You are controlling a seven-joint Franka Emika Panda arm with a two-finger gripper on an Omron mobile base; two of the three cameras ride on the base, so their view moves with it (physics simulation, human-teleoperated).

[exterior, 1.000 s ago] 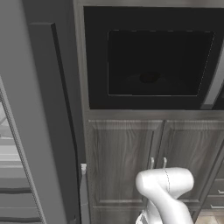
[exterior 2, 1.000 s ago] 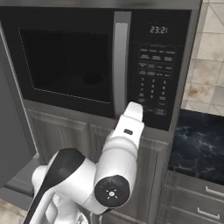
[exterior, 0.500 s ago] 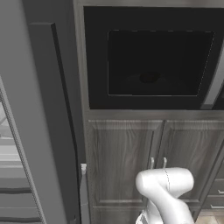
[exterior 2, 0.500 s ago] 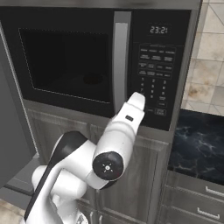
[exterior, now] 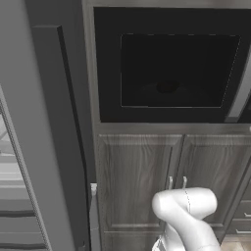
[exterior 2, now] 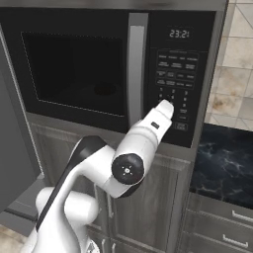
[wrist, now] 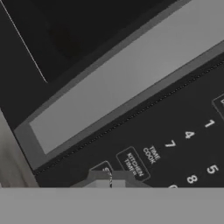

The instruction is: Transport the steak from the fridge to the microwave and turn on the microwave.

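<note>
One gripper (wrist: 111, 183), tips pressed together w/ only a hairline seam between them, nothing held. Sits right at the microwave (exterior 2: 113, 74) keypad (exterior 2: 173, 94), low on the panel; whether it actually touches the button face can't be told.

Relation for next move: target button lies straight ahead of the tips, along the gripper's pointing axis. In hand view, a partly hidden button label sits just above the tips, "KITCHEN TIMER" and "TIME COOK" beside it, digits 1, 4, 7, 5, 8 further out. Judged: a short push forward is all that's left; sideways error would land on a neighbouring key.

Door handle (exterior 2: 136, 74): long pale vertical bar, just left of keypad in right base view. Door shut.

Steak (exterior: 167, 87): dark lump seen dimly through the glass, on cavity floor, approx centre. Judged already delivered.

Display (exterior 2: 179, 33): reads 23:21.

Fridge (exterior: 34, 147): left of microwave, grey side panel near, shelves showing at far left edge.

Cabinets (exterior: 137, 181) under microwave, dark marble counter (exterior 2: 222, 165) to the right.

Change vs. earlier frames: forearm has swung up and in, wrist closer to panel; base views not shifted, microwave and cabinets same place.
</note>
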